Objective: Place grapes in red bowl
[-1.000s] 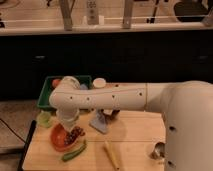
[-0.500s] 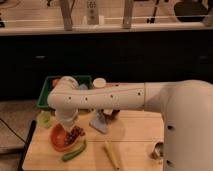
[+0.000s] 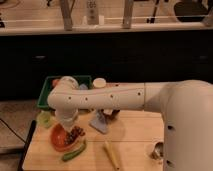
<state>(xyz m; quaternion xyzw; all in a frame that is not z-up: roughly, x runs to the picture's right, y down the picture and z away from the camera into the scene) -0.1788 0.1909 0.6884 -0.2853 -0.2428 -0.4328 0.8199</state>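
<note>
The grapes [image 3: 77, 134] are seen as a small dark cluster in the lower left of the frame, at the right-hand rim of the red bowl [image 3: 58, 141]; they are seen over or just within that rim, though it cannot be settled whether they rest in the bowl or are held just above it. A long axis is to be made out in the bunch, which runs aslant from upper right to lower left.

The claw [image 3: 68, 125] is found at the end of the white arm [image 3: 105, 100], pointed down over the bowl, with the grapes close at its lower right; whether it is clenched on the bunch or released cannot be told, since its end is masked by the wrist.

The move that remains is judged to be short: a slight shift toward the middle of the bowl, to the left in the frame, and a letting-go.

Room is tight; the green vegetable [image 3: 74, 151] is laid just below the bowl, a pale green object [image 3: 46, 119] near its upper left, and a blue-grey object [image 3: 100, 122] to its right. The green bin [image 3: 49, 94] stands behind; the left edge of the tabletop [image 3: 135, 142] runs near the bowl; open room is left toward the right.
</note>
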